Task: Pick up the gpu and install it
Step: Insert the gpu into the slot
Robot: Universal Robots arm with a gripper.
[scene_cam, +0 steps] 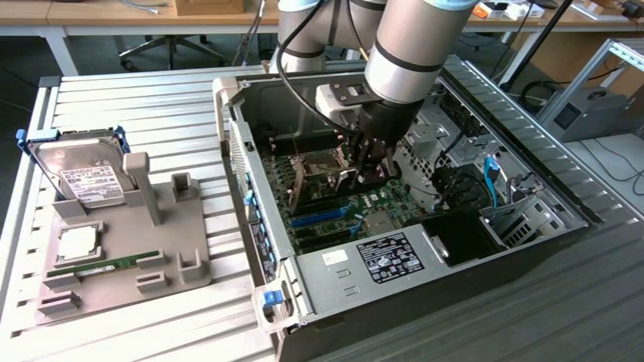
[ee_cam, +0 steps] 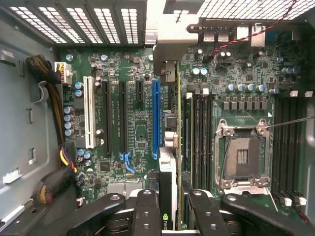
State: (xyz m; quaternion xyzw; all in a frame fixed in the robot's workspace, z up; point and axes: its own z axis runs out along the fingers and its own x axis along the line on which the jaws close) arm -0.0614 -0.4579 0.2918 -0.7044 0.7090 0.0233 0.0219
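Between the matte black fingers of my tool [ee_cam: 173,216] sits the gpu [ee_cam: 167,172], pinched edge-on: a thin, flat, rigid card. Just beside it runs the long blue slot [ee_cam: 155,118], glossy plastic on the green motherboard [ee_cam: 140,132]. To seat it well, I judge its edge must line up squarely over that slot, then take even pressure. Beyond stands the perforated grey metal case wall [ee_cam: 74,22]

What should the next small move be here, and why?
Probably a slight sideways nudge toward the blue slot before any lowering. The gripper is shut on the gpu, held edge-on over the motherboard. In the wrist view the card runs parallel to the slot but looks offset beside it, not yet seated.
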